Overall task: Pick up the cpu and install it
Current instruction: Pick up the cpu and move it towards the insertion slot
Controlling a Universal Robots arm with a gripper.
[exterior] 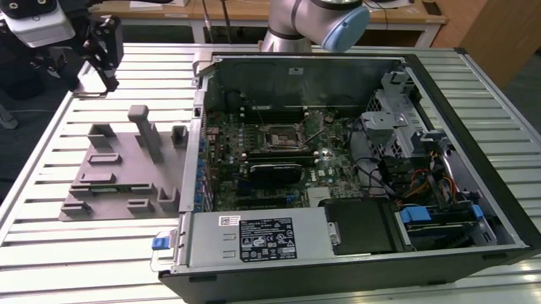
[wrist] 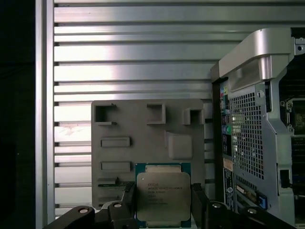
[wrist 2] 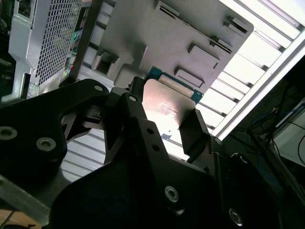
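Snugly in pincer (wrist: 163,201), cpu (wrist: 163,193); grey fixture (wrist: 143,138) beyond.

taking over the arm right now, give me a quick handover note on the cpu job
Gripper: shut on the cpu, a finger on each side, held clear in the air.
Where: in the exterior view the gripper is at the far left, above the slatted table, beyond the grey fixture plate and apart from the open computer case.
Done: cpu picked up.
Left: the install. The socket on the motherboard looks empty.
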